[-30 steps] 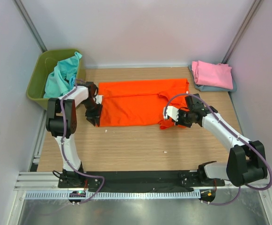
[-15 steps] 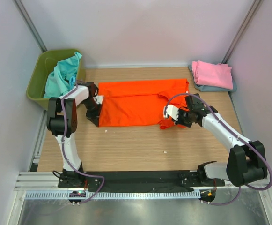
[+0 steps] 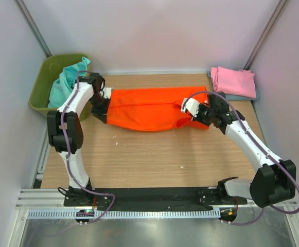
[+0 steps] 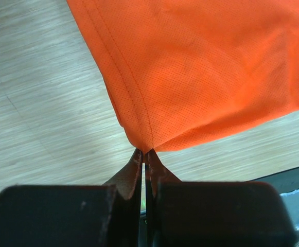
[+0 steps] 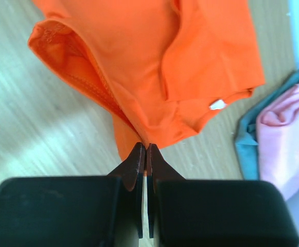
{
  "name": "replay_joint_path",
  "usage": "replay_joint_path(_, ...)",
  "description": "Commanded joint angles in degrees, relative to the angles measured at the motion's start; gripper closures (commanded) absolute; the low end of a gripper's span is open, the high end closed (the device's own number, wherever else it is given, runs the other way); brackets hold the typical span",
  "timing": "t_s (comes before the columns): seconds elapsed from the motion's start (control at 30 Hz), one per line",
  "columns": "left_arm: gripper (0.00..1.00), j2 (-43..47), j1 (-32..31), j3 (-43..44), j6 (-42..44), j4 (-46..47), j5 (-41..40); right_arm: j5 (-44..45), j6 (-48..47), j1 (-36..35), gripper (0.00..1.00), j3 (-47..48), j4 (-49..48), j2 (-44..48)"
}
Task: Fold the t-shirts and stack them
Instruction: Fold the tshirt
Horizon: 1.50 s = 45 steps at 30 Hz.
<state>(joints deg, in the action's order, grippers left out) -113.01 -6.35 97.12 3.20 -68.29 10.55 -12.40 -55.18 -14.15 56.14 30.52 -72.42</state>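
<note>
2 pinches | left gripper (image 4: 145, 153) clamped on orange t-shirt (image 3: 149, 108) hem corner | right gripper (image 5: 145, 147) clamped on its other end | we should move both level, cloth taut.

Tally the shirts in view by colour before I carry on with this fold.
orange t-shirt: 1
pink t-shirt: 1
grey-blue t-shirt, under the pink one: 1
teal shirt, bunched in the olive-green bin: at least 1, the heap cannot be separated
Total: at least 4

Wooden table (image 3: 154, 154), orange t-shirt (image 3: 149, 108) lying across it, grey-blue shirt (image 3: 216, 91) far right
</note>
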Motion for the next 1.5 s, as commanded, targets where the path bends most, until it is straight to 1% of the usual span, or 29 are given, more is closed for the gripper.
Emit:
replay_joint_path(0.0,1.00,0.25,-0.24,3.33,2.86,-4.04,0.09,1.77,2.44,0.97,0.99,5.11,-5.20,-0.70)
replay_joint_path(0.17,1.00,-4.13,-0.33,8.07,4.18,-6.06,-0.35,2.82,2.27,2.64,0.99,10.64,-8.37,-7.11)
replay_joint_path(0.27,1.00,-7.99,-0.24,13.43,4.36,-6.67,-0.17,3.09,1.74,2.99,0.98,13.54,-10.74,-12.12)
replay_joint_path(0.3,1.00,-9.49,-0.33,17.53,4.62,-7.11,-0.35,3.17,1.74,2.99,0.98,14.60,-11.79,-13.61)
replay_joint_path(0.37,1.00,-14.05,-0.16,22.29,5.15,-9.56,-0.61,3.09,2.09,3.17,0.99,18.37,-13.46,-18.35)
replay_joint_path(0.4,1.00,-15.47,0.02,26.76,5.23,-10.36,-0.61,3.17,2.09,3.25,0.99,19.78,-13.73,-20.28)
replay_joint_path(0.5,1.00,-20.73,0.98,33.99,5.32,-12.39,-1.40,3.00,2.00,3.17,0.98,26.55,-13.65,-27.14)
replay_joint_path(0.53,1.00,-22.15,1.16,38.36,5.41,-12.65,-1.84,3.00,1.92,3.25,0.99,28.31,-13.47,-28.64)
replay_joint_path(0.57,1.00,-23.30,1.34,40.06,5.67,-12.66,-2.19,3.00,1.66,3.25,0.99,31.54,-13.21,-32.04)
replay_joint_path(0.63,1.00,-26.64,1.95,44.71,5.94,-13.18,-3.34,3.09,1.65,3.34,0.98,34.72,-13.12,-35.31)
replay_joint_path(0.67,1.00,-27.69,2.13,46.04,6.20,-13.27,-3.60,3.17,1.65,3.52,0.99,37.87,-12.95,-38.29)
replay_joint_path(0.73,1.00,-30.07,2.48,47.72,5.94,-12.40,-4.57,3.61,1.65,3.60,0.98,40.96,-13.21,-41.64)
replay_joint_path(0.77,1.00,-30.51,2.48,47.46,5.24,-11.17,-5.35,4.48,1.74,3.61,0.99,43.59,-13.99,-43.14)
replay_joint_path(0.8,0.92,-30.69,2.66,46.94,4.45,-9.51,-7.88,5.10,1.65,3.52,0.99,44.92,-14.09,-46.55)
replay_joint_path(0.83,0.79,-30.95,2.83,46.58,3.75,-6.45,-8.87,5.80,1.83,3.60,0.99,46.24,-14.26,-48.06)
replay_joint_path(0.87,0.68,-31.04,2.83,46.75,3.05,-5.20,-9.31,6.77,2.44,3.61,0.96,48.25,-15.57,-49.55)
replay_joint_path(0.9,0.56,-31.04,2.92,47.19,1.82,-4.31,-9.66,10.00,3.05,3.52,0.84,49.06,-16.28,-51.31)
replay_joint_path(0.93,0.54,-30.52,2.83,47.63,1.37,-3.78,-9.49,11.42,5.76,3.26,0.62,49.76,-17.42,-51.76)
replay_joint_path(1.0,0.52,-28.77,2.92,47.38,0.76,-3.60,-7.83,14.32,8.06,3.25,0.53,49.77,-20.85,-50.98)
replay_joint_path(1.03,0.52,-27.45,2.92,46.76,0.41,-2.91,-7.13,15.21,8.94,3.25,0.48,49.25,-21.81,-49.06)
replay_joint_path(1.1,0.51,-23.58,2.92,44.40,0.23,-2.37,-5.90,16.18,11.40,3.17,0.45,46.61,-23.84,-46.59)
replay_joint_path(1.2,0.51,-19.36,2.83,40.36,0.67,-1.06,-2.21,16.45,13.68,2.99,0.43,42.22,-24.64,-41.93)
replay_joint_path(1.23,0.51,-18.31,2.83,36.16,0.75,0.34,-0.89,16.01,14.30,2.90,0.41,41.25,-24.46,-41.23)
replay_joint_path(1.27,0.51,-16.73,2.83,34.21,0.84,1.31,0.95,15.49,15.00,2.73,0.41,39.50,-23.24,-39.91)
replay_joint_path(1.33,0.51,-16.28,2.05,30.08,0.67,3.25,1.58,13.56,18.86,2.73,0.41,38.26,-20.96,-39.64)
replay_joint_path(1.37,0.51,-16.54,1.61,29.80,0.49,3.25,2.71,13.11,20.36,2.73,0.41,38.17,-18.07,-40.16)
replay_joint_path(1.4,0.51,-18.02,0.91,30.05,0.58,2.56,3.60,13.19,24.64,2.81,0.41,38.08,-16.65,-40.69)
replay_joint_path(1.47,0.52,-19.96,0.29,31.46,0.49,1.76,4.83,9.52,29.23,2.99,0.41,38.86,-12.01,-41.83)
